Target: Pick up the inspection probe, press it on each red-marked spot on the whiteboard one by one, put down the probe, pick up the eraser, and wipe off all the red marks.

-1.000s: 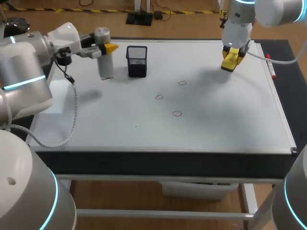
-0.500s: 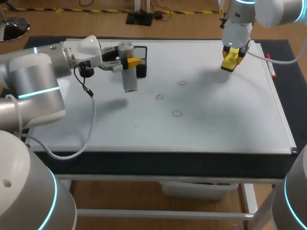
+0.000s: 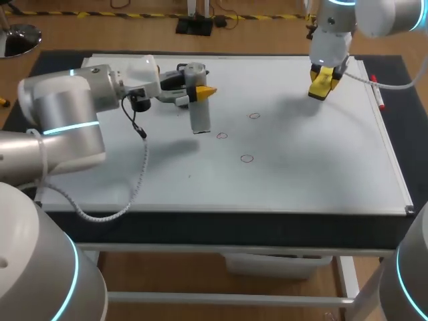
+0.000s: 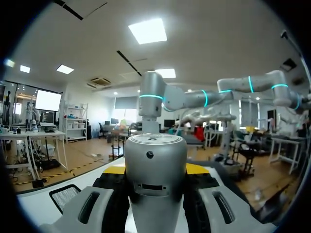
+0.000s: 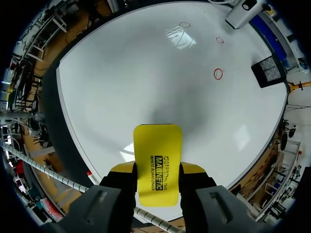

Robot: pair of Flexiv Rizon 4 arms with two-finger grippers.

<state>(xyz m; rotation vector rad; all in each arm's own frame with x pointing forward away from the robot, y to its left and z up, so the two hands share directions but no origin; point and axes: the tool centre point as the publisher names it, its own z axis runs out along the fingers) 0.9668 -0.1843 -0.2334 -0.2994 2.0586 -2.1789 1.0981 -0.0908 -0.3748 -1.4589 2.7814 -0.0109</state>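
Left wrist view: left fingers (image 4: 112,170) pinch grey cylindrical probe (image 4: 155,179). Right wrist view: right fingers (image 5: 191,168) pinch yellow eraser (image 5: 157,160).

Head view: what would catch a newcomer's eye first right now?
The left gripper holds the grey probe upright over the whiteboard, close beside the nearest of three red circles near the board's middle. Toward the far right corner, the right gripper hangs over the board, shut on the yellow eraser.
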